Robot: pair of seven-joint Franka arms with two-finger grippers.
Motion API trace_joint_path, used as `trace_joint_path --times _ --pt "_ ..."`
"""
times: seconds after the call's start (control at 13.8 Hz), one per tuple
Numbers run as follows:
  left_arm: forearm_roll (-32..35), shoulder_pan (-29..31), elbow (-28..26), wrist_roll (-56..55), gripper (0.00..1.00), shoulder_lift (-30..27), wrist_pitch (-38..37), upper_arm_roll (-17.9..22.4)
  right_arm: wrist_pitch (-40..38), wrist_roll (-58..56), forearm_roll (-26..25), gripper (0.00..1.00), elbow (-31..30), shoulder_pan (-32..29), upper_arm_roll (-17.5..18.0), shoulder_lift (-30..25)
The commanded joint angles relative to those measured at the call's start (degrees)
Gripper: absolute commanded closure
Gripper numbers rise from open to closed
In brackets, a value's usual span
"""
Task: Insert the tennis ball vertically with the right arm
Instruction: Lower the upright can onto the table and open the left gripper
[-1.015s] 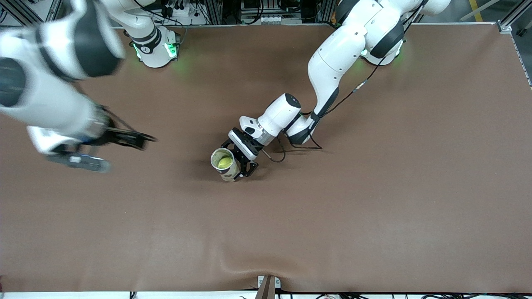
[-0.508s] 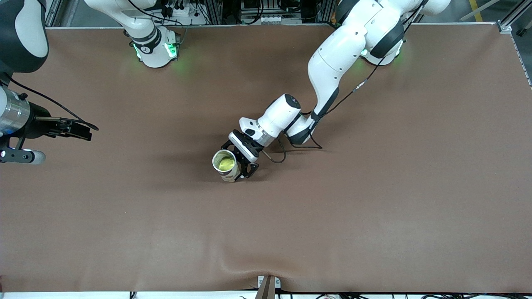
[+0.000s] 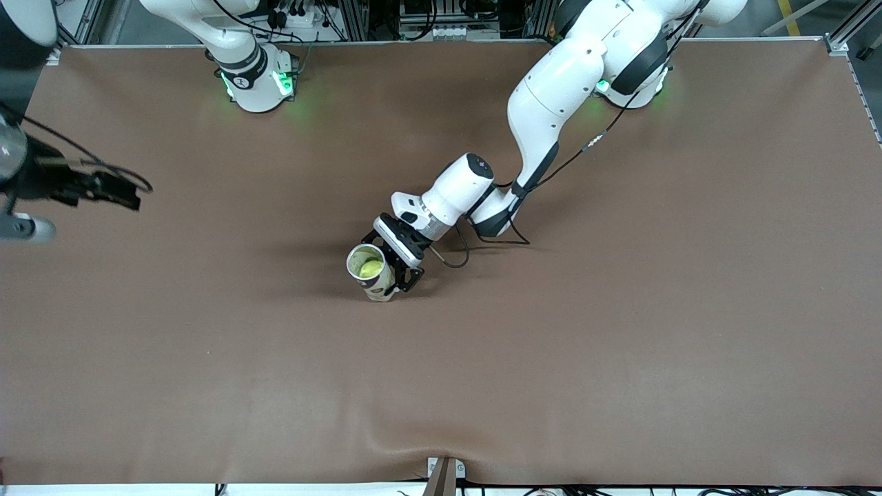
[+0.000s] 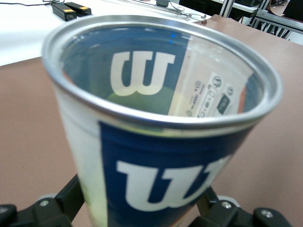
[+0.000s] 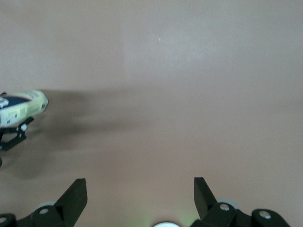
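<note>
Can [image 3: 370, 272] upright near mid-surface [image 3: 620, 331], open mouth up, blue Wilson label; left gripper [image 3: 396, 269] has jaws open around its lower body. Tennis ball [image 3: 371, 267] sits inside the can, yellow-green seen through the mouth [image 4: 142, 99]. Right gripper [image 3: 110, 191] is up over the surface toward the right arm's end, well apart from the can, jaws wide apart and holding nothing [image 5: 142, 201].

Can [image 4: 156, 156] clear glossy plastic w/ printed label, bright metal rim [image 4: 142, 116], fuzzy ball [image 3: 371, 267], matt brown table [image 3: 620, 331]
</note>
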Motion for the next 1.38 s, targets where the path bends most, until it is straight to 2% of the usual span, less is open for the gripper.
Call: trace_joint_path --times 0.0,0.07,0.44,0.58,1.31 --pt "-1.21 -0.54 -0.23 -0.61 0.00 -0.83 -0.78 0.66 -1.78 -0.65 -1.32 0.00 -0.63 0.68 0.84 -2.06" --pt "-1.30 -0.54 -0.32 -0.61 0.00 -0.83 -0.96 0.66 -0.92 -0.65 -1.59 0.00 -2.20 0.68 0.93 -4.50" --pt "-1.65 -0.63 -0.49 -0.79 0.00 -1.27 -5.62 0.74 13.65 -0.74 -1.50 0.00 -21.42 -0.90 1.37 -16.11" --pt "-1.39 -0.37 -0.76 -0.79 0.00 -1.53 -6.75 0.75 18.15 -0.74 -1.24 0.00 -26.54 -0.99 1.46 -19.11" --pt "-0.86 1.21 -10.16 -0.79 0.00 -9.09 -11.06 1.63 19.84 -0.65 -0.71 0.00 -23.94 -1.69 1.37 -15.44"
